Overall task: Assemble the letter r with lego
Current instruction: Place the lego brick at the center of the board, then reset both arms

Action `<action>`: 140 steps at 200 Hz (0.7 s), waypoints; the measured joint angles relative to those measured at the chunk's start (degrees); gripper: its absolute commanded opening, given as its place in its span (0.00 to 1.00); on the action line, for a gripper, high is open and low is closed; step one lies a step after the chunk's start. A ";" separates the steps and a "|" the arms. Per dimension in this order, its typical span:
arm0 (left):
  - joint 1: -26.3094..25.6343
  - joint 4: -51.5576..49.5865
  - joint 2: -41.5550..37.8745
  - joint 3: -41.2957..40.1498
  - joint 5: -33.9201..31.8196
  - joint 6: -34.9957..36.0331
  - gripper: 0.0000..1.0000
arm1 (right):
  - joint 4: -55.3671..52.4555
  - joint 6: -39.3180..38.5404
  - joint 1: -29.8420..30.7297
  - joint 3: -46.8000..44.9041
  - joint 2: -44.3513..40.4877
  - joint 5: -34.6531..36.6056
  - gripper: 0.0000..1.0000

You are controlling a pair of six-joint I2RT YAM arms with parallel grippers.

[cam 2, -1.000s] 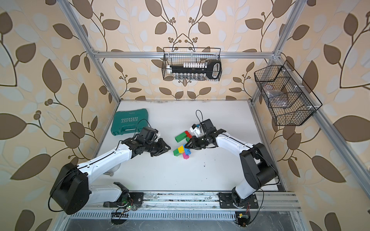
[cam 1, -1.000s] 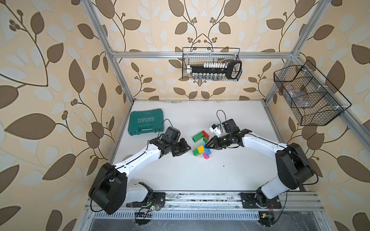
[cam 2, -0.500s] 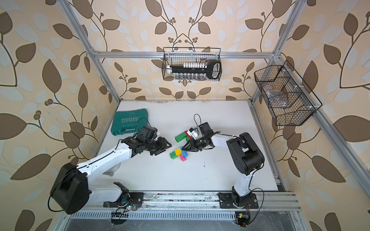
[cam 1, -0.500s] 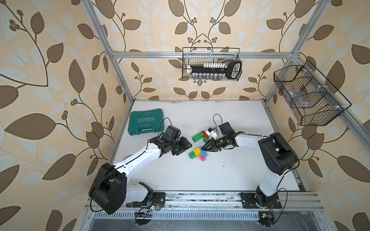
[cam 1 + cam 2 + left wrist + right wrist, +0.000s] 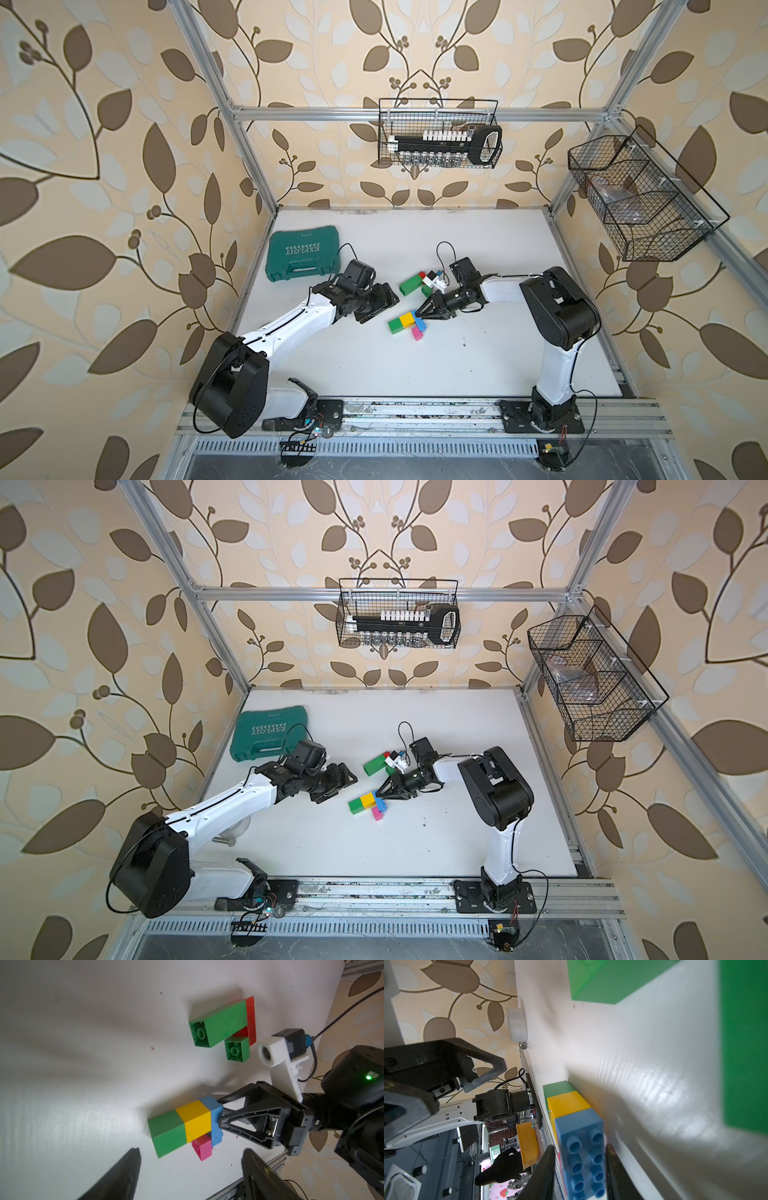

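On the table (image 5: 478, 365) lie chunky, studded plastic bricks (image 5: 406, 321).

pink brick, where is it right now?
Mid-table in both top views: the pink brick lies against the blue brick, beside the yellow brick, close to the right gripper.

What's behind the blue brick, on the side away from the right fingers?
A yellow brick butts against the blue brick, with a green brick beyond it. A pink brick sits beside the yellow, also against the blue. Their joints are covered.
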 measured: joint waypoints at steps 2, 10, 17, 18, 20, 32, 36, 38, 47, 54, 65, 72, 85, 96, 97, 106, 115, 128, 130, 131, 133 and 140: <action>0.00 -0.02 0.00 0.00 -0.02 0.02 0.82 | -0.13 -0.02 0.00 0.09 0.11 -0.02 0.43; 0.02 -0.09 0.00 0.07 -0.09 0.46 0.83 | -0.87 -0.50 -0.11 0.70 0.81 -0.07 0.46; 0.02 -0.09 0.02 0.11 -0.15 0.74 0.83 | -1.44 -0.98 -0.20 1.20 1.33 -0.07 0.49; 0.02 -0.11 0.02 0.13 -0.20 0.81 0.83 | -1.49 -1.09 -0.20 1.25 1.38 -0.07 0.49; 0.02 -0.11 0.04 0.15 -0.22 0.81 0.83 | -1.62 -1.40 -0.26 1.40 1.53 -0.15 0.50; 0.02 -0.15 0.26 0.44 -0.50 1.33 0.84 | -2.38 -1.84 -0.48 2.08 1.88 -0.85 0.58; 0.02 -0.15 0.35 0.61 -0.59 1.51 0.84 | -2.49 -1.99 -0.52 2.21 1.88 -0.87 0.60; 0.02 -0.15 0.42 0.68 -0.66 1.70 0.84 | -2.62 -1.88 -0.55 2.32 1.90 -0.85 0.61; 0.02 -0.11 0.59 0.98 -1.05 2.19 0.84 | -2.84 -2.45 -0.70 2.80 1.88 -1.29 0.62; 0.02 -0.11 0.63 1.22 -1.22 2.60 0.85 | -2.97 -2.51 -0.83 3.06 1.86 -1.14 0.63; 0.02 -0.15 0.63 1.60 -1.53 3.50 0.85 | -3.41 -2.56 -1.14 3.37 1.73 -0.57 0.63; 0.04 -0.11 0.63 1.81 -1.62 3.91 0.85 | -4.00 -2.64 -1.29 3.61 1.53 -0.02 0.63; 0.04 -0.09 0.63 2.14 -1.66 4.70 0.86 | -5.79 -3.19 -1.51 4.15 0.61 2.21 0.63; 0.17 -0.13 0.59 2.29 -1.66 5.55 0.86 | -7.89 -3.85 -1.62 4.72 -0.92 4.61 0.63; 0.26 -0.15 0.57 2.34 -1.66 5.68 0.85 | -8.17 -3.96 -1.62 4.76 -1.18 5.09 0.63; 0.37 -0.26 0.42 2.45 -1.66 6.75 0.85 | -9.90 -4.55 -1.68 5.16 -2.99 7.32 0.63; 0.37 -0.59 -0.09 2.69 -1.66 8.04 0.85 | -11.74 -5.31 -1.79 5.55 -5.38 9.66 0.63; 0.39 -1.62 -1.44 3.32 -1.79 10.19 0.85 | -14.27 -6.54 -1.86 5.88 -10.01 13.68 0.63; 0.39 -1.75 -1.84 3.48 -1.86 10.73 0.85 | -14.53 -6.73 -1.88 5.90 -10.69 14.23 0.63; 0.39 -1.88 -2.10 3.56 -1.92 11.17 0.85 | -14.80 -6.84 -1.88 5.90 -11.32 14.80 0.63; 0.39 -1.99 -2.43 3.67 -2.03 11.47 0.85 | -15.19 -6.99 -1.88 5.90 -12.15 15.37 0.63; 0.39 -2.56 -3.91 4.28 -2.49 13.11 0.85 | -16.50 -7.76 -1.90 5.95 -15.34 17.59 0.63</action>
